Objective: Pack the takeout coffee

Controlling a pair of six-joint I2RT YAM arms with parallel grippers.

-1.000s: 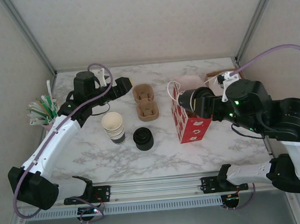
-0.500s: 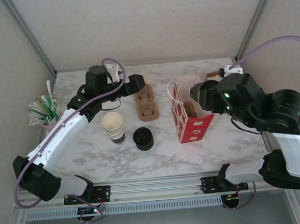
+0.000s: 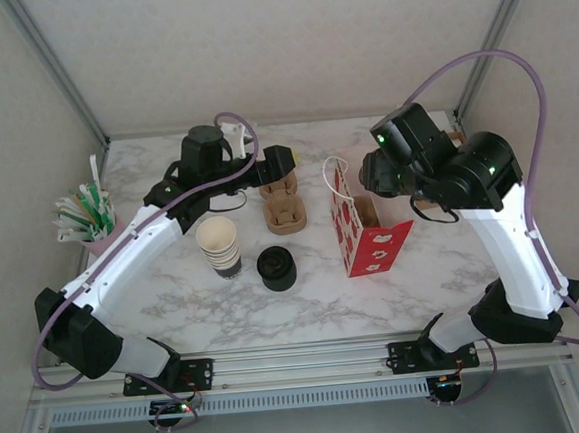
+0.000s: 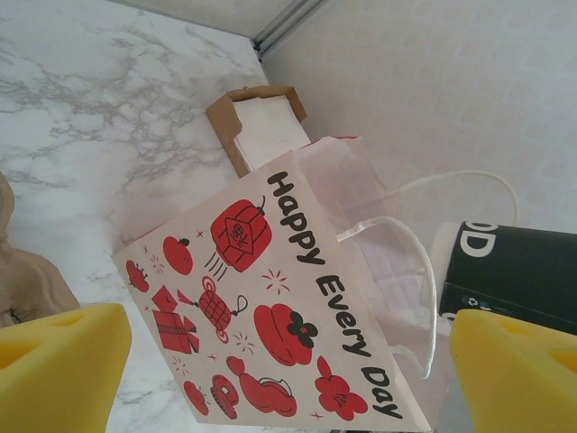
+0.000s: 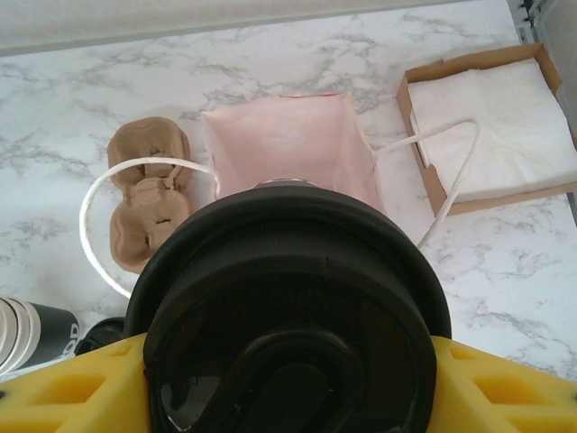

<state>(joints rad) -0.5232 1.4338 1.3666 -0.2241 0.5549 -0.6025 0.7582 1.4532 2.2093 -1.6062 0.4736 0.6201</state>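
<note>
- takeout coffee (image 5: pixel 288 343): dark-sided paper cup with a round black lid, held clear of the table in the right gripper (image 5: pixel 288 386). the lid faces the right wrist camera.
- right gripper: the yellow fingers (image 5: pixel 63 388) press on opposite sides of the cup just below the lid rim. the claw is pinching the cup.
- cup position: at the open mouth of the paper bag (image 5: pixel 284 149), with the bag's pink inside directly beyond the lid. in the left wrist view, the cup's dark side shows just beside the top of the bag.
- paper bag: upright on the marble table (image 3: pixel 306 295), right of centre, mouth open. its side carries red prints and the words "happy every day".
- left gripper (image 4: pixel 287 370): claw spread wide, nothing between the yellow pads (image 4: pixel 59 365). in the top view it hovers at the far end of the pulp cup carrier (image 3: pixel 281 202) and points toward the bag.
- pulp cup carrier: lies flat on the table, left of the bag.
- stack of cream-rimmed cups (image 3: pixel 219 245) and stack of black lids (image 3: pixel 276 268): side by side, nearer the arm bases than the carrier.
- napkin box (image 5: pixel 491 131): brown cardboard tray of white napkins, beyond the bag at the table's far right corner.
- stirrer holder (image 3: pixel 84 215): at the left edge of the table, well apart from the bag.
</note>
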